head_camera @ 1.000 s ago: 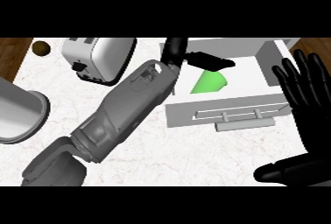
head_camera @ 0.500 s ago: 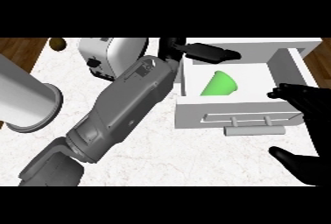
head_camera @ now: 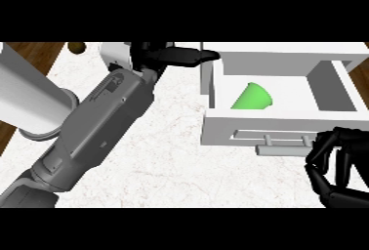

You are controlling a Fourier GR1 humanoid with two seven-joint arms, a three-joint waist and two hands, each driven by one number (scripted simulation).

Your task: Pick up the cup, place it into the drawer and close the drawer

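A green cup [head_camera: 252, 97] lies on its side inside the open white drawer [head_camera: 333, 93], with no hand on it. My left forearm crosses the counter from the lower left. Its hand [head_camera: 173, 54] is open just left of the drawer's far left corner, fingers stretched to the right and clear of the cup. My right hand [head_camera: 337, 168] sits at the lower right in front of the drawer's front panel. Its fingers are curled and reach the right end of the drawer's bar handle [head_camera: 282, 148], with nothing held in them.
A tall white cylinder [head_camera: 29, 97] stands at the left edge of the marble counter [head_camera: 180, 166]. A white toaster [head_camera: 115, 52] is partly hidden behind my left hand. A small brown object [head_camera: 75, 47] lies at the back, with dark wood beyond the counter's left edge.
The right hand has come down and inward from open, spread fingers to a curled pose at the drawer's front handle. The left hand has moved left from over the drawer toward the toaster. The cup stays in the drawer.
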